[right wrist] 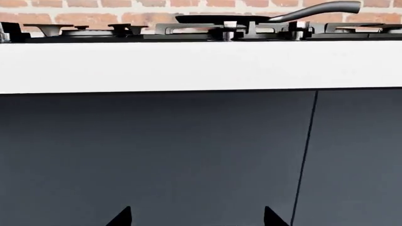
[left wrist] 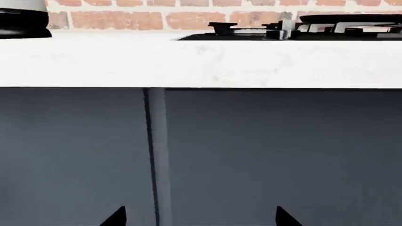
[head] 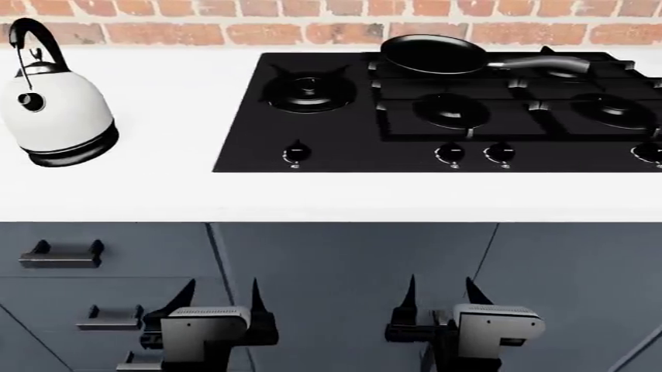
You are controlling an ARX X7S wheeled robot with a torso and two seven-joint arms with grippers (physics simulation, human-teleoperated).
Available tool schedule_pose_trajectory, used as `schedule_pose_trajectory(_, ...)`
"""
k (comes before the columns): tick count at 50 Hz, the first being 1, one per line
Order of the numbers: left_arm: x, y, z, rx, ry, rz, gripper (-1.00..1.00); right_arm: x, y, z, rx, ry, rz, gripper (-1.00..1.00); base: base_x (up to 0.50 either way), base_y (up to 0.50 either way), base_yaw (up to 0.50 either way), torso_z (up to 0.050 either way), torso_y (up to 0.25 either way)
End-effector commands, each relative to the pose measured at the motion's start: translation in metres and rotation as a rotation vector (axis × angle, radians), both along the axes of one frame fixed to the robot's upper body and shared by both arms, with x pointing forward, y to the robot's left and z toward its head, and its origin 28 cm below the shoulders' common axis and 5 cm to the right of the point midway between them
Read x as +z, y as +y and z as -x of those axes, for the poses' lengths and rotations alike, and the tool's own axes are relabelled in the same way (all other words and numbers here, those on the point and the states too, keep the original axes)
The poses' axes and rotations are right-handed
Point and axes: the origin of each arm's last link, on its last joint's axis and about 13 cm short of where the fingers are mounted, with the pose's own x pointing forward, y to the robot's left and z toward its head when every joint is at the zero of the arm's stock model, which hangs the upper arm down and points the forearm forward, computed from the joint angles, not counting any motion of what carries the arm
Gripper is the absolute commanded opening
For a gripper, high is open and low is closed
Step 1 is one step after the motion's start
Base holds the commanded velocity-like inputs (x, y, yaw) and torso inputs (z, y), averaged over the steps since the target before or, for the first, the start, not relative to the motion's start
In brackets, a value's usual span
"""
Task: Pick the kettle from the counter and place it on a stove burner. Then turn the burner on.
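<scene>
White counter [head: 155, 190] under kettle [head: 57, 116]

A home kitchen, rendered in a simulator: a white counter [head: 155, 194] runs along a red brick wall [head: 310, 23], with dark grey-blue cabinets [head: 342, 271] and handled drawers [head: 62, 254] below. A black glass hob [head: 342, 159] is set into the worktop, with a large round burner [head: 308, 91], smaller burners under rectangular grates, and a row of knobs [head: 297, 153] along its front edge. A frying pan [head: 435, 54] sits on the hob; a white kettle [head: 57, 108] stands on the counter.
</scene>
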Motion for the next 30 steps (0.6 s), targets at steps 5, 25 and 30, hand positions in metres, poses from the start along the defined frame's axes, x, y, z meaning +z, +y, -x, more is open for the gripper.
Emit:
schedule_pose_trajectory(5, 0.0, -0.0002, -0.0004, 0.0, 0.003, 0.001, 1.0, -0.0005, 0.0, -0.0002, 0.002, 0.003, -0.001, 1.0, 0.0, 0.5, 0.0, 0.0, 0.0)
schedule_pose_trajectory(25, 0.0003, 0.0, -0.0008, 0.004, 0.004, 0.0, 1.0, -0.0006, -0.0001, -0.0004, 0.001, 0.002, -0.001, 1.0, 0.0, 0.5, 0.0, 0.0, 0.0)
schedule_pose_trajectory(30, 0.0004, -0.0001, -0.0008, 0.007, 0.004, 0.002, 1.0, -0.0006, -0.0001, -0.0004, 0.001, 0.002, -0.001, 1.0, 0.0, 0.5, 0.0, 0.0, 0.0)
